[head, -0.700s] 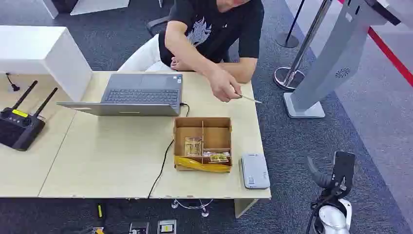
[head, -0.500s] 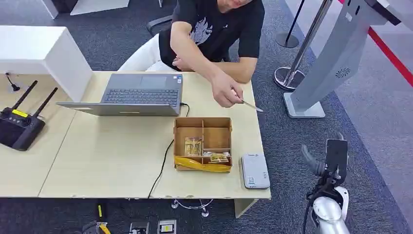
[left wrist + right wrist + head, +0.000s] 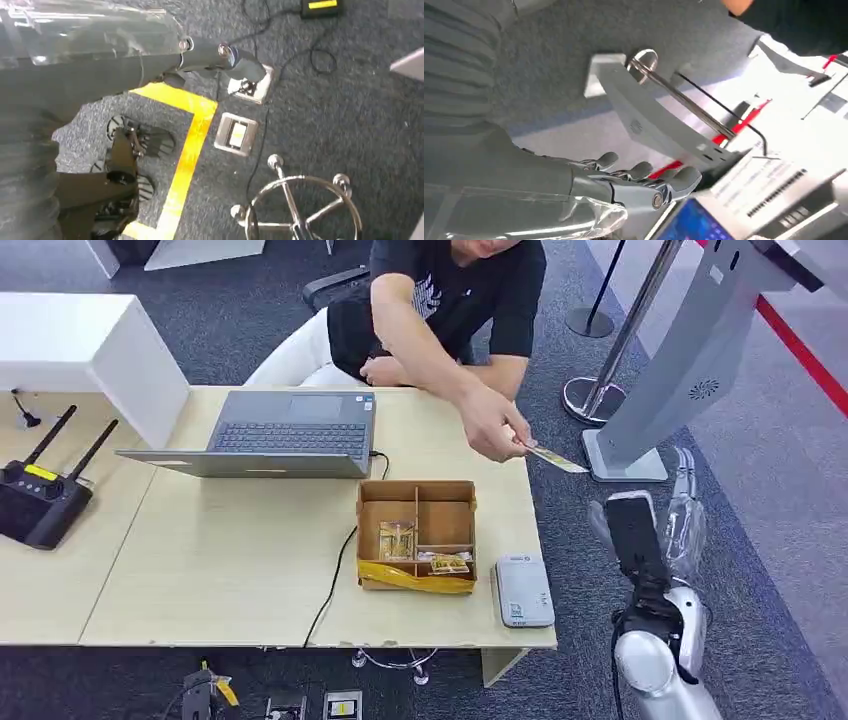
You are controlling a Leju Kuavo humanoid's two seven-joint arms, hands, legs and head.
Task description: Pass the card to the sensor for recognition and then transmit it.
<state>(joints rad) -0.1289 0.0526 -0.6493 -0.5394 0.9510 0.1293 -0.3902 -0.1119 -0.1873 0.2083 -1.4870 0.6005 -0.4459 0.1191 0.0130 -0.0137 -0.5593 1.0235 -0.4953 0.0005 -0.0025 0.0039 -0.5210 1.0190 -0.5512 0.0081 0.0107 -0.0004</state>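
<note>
Head view of the handover position, with the grey card sensor (image 3: pixel 523 590) at the table's (image 3: pixel 230 560) front right corner taken as the landmark. The right robot hand (image 3: pixel 650 525) is raised over the carpet beyond the table's right edge, to the right of the sensor and slightly farther from the robot; its palm faces left toward the table and its fingers (image 3: pixel 685 510) extend forward, spread and holding nothing. In the right wrist view the same fingers (image 3: pixel 644 172) lie straight and apart, with the thumb (image 3: pixel 674 182) alongside.

The left robot hand (image 3: pixel 220 55) hangs over the floor; its fingers point straight out, and whether they are parted cannot be told.

The card (image 3: pixel 556 459) is pinched in a person's hand (image 3: pixel 497 427), held in the air past the table's right edge, behind the sensor and up-left of the right robot hand, apart from it. The card tilts downward toward the robot hand.

Left of the sensor, just beside it, stands a compartmented cardboard box (image 3: pixel 417 535) near the front table edge. A laptop (image 3: pixel 275 435) sits farther back and left. Open carpet lies to the right of the sensor; a white kiosk base (image 3: pixel 625 455) and a stanchion foot (image 3: pixel 590 398) bound that space behind it.
</note>
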